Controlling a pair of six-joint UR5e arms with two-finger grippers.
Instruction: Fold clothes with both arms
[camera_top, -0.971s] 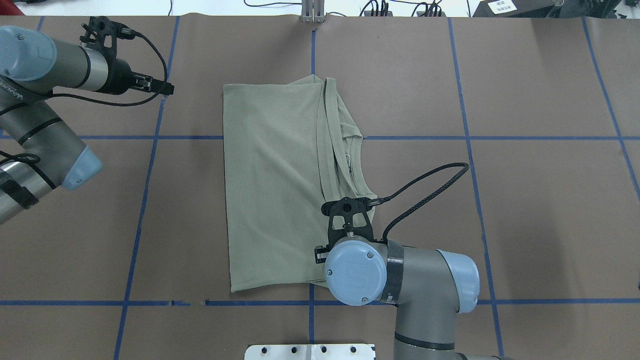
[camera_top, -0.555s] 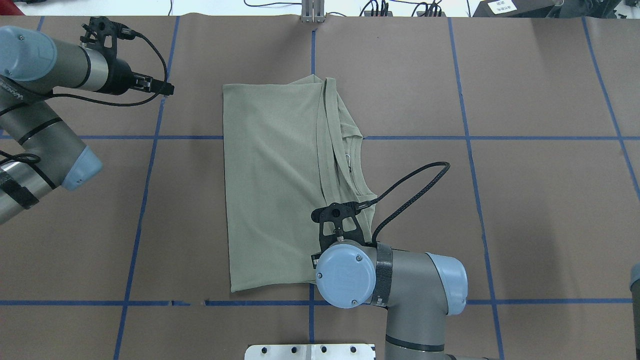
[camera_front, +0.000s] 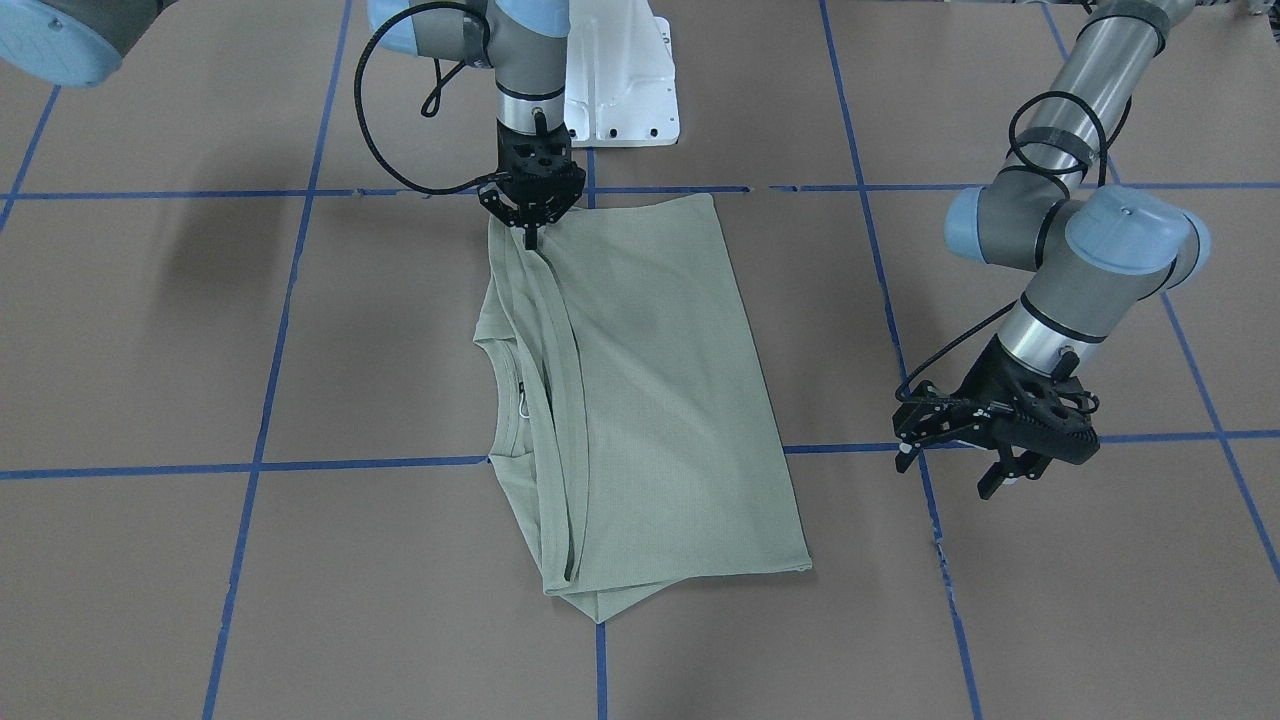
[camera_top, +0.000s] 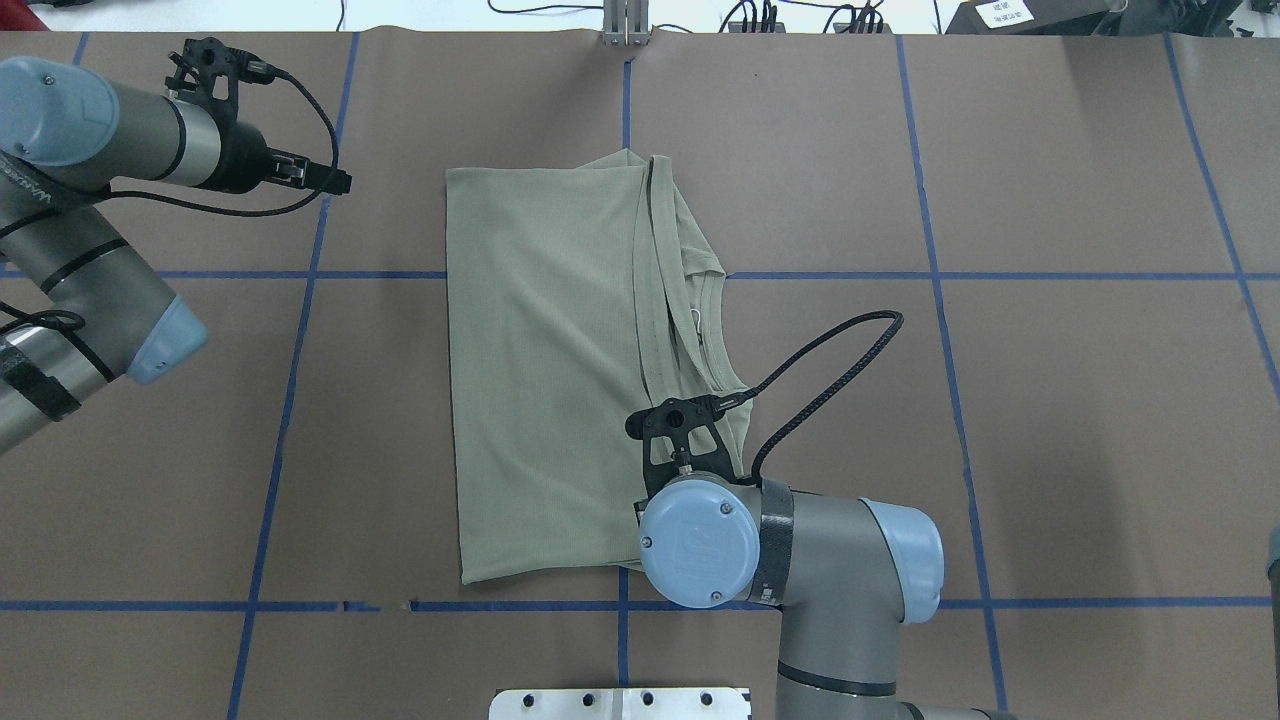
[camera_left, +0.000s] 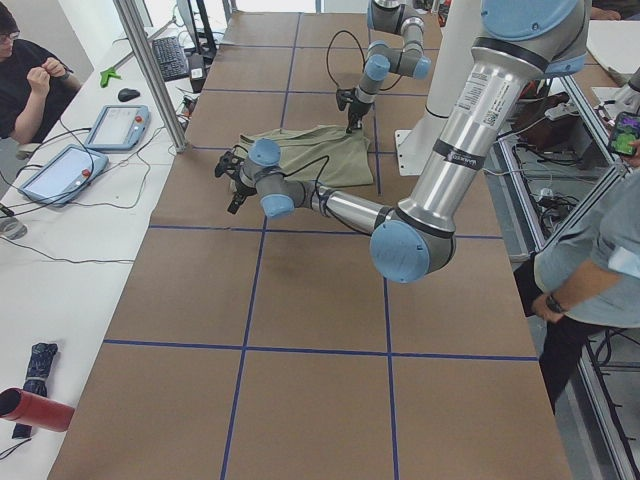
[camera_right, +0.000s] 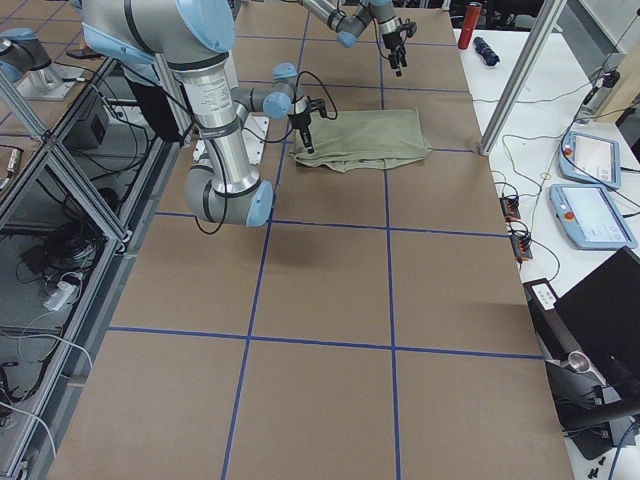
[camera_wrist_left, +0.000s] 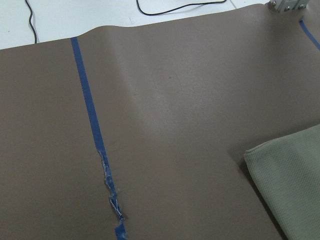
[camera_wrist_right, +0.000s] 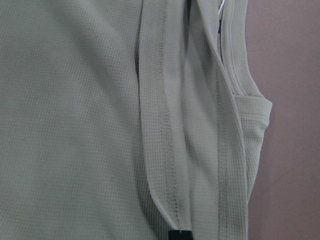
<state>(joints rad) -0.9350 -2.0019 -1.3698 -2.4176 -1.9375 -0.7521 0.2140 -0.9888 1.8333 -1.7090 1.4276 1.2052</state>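
Note:
The sage-green shirt (camera_front: 650, 400) lies folded flat mid-table (camera_top: 540, 380), its collar (camera_front: 500, 400) and folded sleeve bands along one long side. My right gripper (camera_front: 527, 238) points straight down at the shirt's corner nearest the robot base, fingers shut to a point. Its tip (camera_wrist_right: 180, 234) rests on the sleeve bands; I cannot tell whether cloth is pinched. From overhead the wrist hides it. My left gripper (camera_front: 1008, 478) hangs open over bare table beside the shirt's far end (camera_top: 335, 180), holding nothing. The left wrist view shows only a shirt corner (camera_wrist_left: 295, 185).
Blue tape lines (camera_top: 300, 400) grid the brown table cover. The white pedestal base (camera_front: 620, 90) stands at the robot's edge. Control tablets (camera_left: 110, 125) and a metal post (camera_left: 150, 70) stand on the far side, with a seated person (camera_left: 30, 70) there. Another person (camera_left: 590, 270) stands beside the robot.
The right arm's wrist shifted a little toward the shirt's middle and turned slightly. The shirt and the left arm stayed put.

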